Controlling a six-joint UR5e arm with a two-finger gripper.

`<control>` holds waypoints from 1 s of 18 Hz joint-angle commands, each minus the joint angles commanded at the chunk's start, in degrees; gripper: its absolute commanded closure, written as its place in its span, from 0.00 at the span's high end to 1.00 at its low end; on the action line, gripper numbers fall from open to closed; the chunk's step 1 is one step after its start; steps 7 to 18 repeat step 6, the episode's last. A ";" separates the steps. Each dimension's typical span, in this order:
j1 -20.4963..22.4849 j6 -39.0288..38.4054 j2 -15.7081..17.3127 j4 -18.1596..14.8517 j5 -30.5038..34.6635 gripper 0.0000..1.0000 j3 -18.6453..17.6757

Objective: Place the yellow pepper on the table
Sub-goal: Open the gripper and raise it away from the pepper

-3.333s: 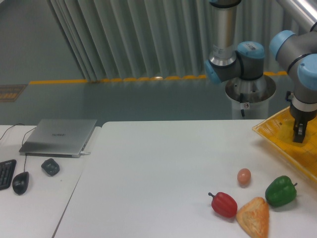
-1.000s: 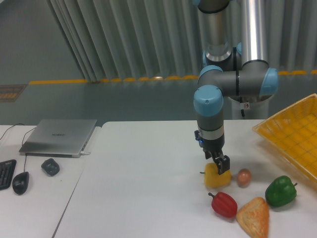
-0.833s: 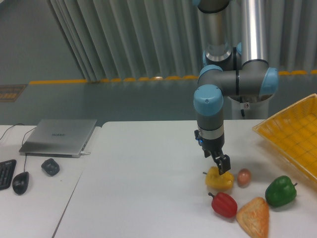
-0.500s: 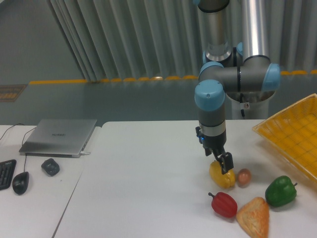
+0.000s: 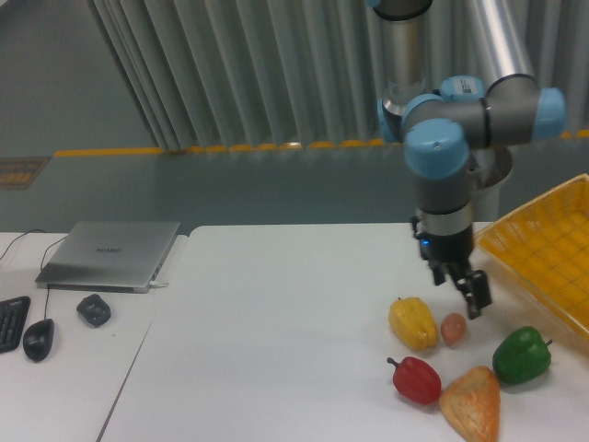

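Observation:
The yellow pepper lies on the white table, left of a small tan egg-shaped thing and above the red pepper. My gripper hangs above and to the right of the yellow pepper, clear of it and just over the egg-shaped thing. Its fingers point down with nothing between them, and they look open.
A green pepper and an orange-tan pastry lie at the front right. A yellow mesh basket sits tilted at the right edge. A laptop, two mice and a keyboard are on the left desk.
The gripper let go of the yellow pepper, which now rests on the table, and the arm has swung right and slightly up, away from it.

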 joint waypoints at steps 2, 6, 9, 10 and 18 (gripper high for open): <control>1.06 1.59 0.00 0.00 0.09 1.00 -0.17; 2.65 1.86 0.00 0.00 0.17 1.00 -0.18; 2.65 1.86 0.00 0.00 0.17 1.00 -0.18; 2.65 1.86 0.00 0.00 0.17 1.00 -0.18; 2.65 1.86 0.00 0.00 0.17 1.00 -0.18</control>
